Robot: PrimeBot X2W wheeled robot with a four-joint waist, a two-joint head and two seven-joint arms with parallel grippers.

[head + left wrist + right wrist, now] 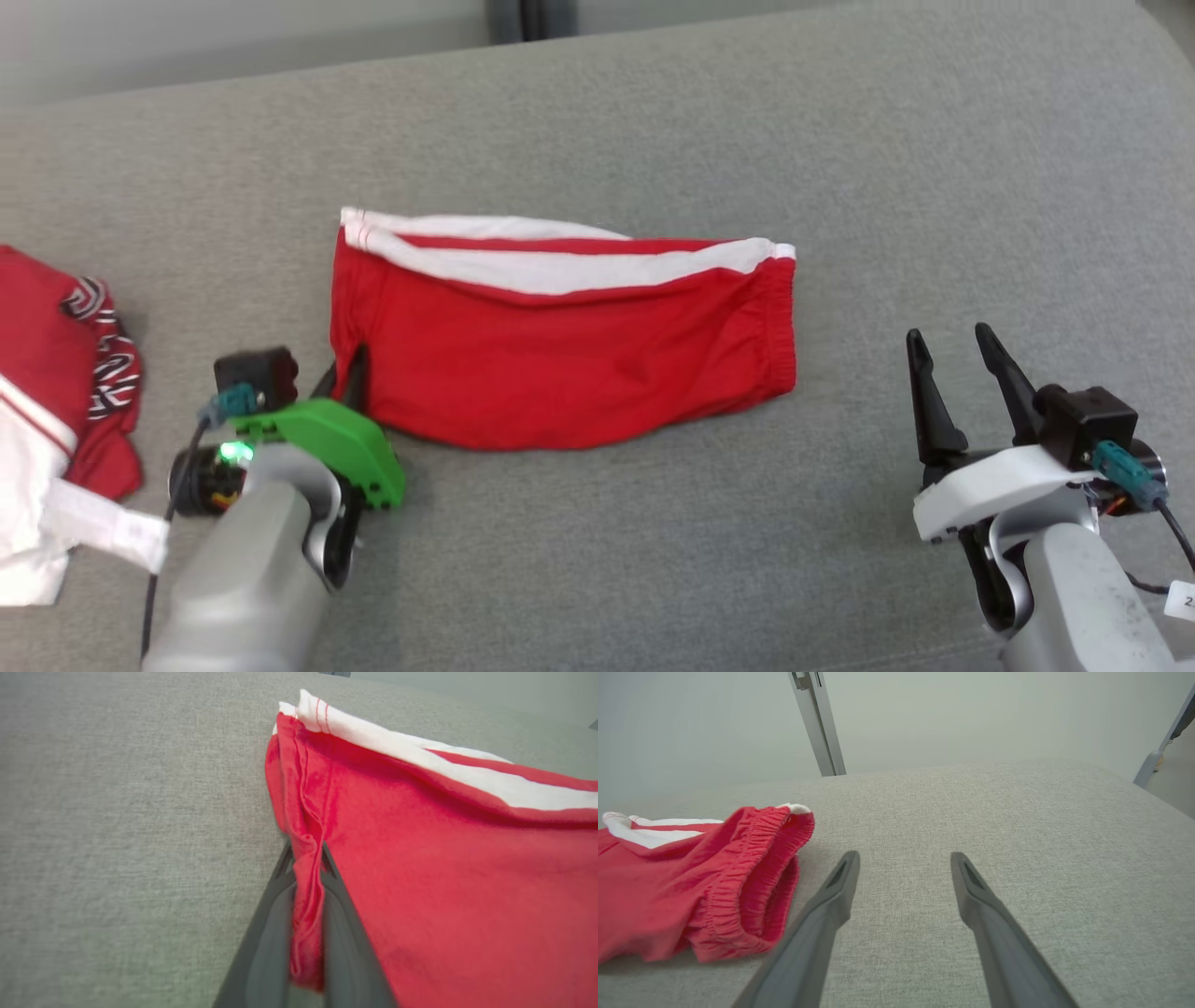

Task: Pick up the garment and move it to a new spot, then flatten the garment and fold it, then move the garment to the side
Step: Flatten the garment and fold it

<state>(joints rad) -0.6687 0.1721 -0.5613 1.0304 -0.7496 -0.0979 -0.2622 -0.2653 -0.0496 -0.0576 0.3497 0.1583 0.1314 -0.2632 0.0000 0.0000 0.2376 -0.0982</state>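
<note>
Red garment [560, 355] is lying folded mid-way across the grey cushion [653, 560]. The left gripper [347, 371] is pinching its left hem, the right gripper [962, 350] is hovering wide open to its right, and other clothes [56, 411] are sitting far left.

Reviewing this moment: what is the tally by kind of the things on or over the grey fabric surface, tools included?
Folded red shorts with white stripes: 1
Heap of red and white clothing, pieces not separable: 1
Dark two-fingered tools: 2 (left tool shut on the shorts, right tool open)
Total: 4
</note>
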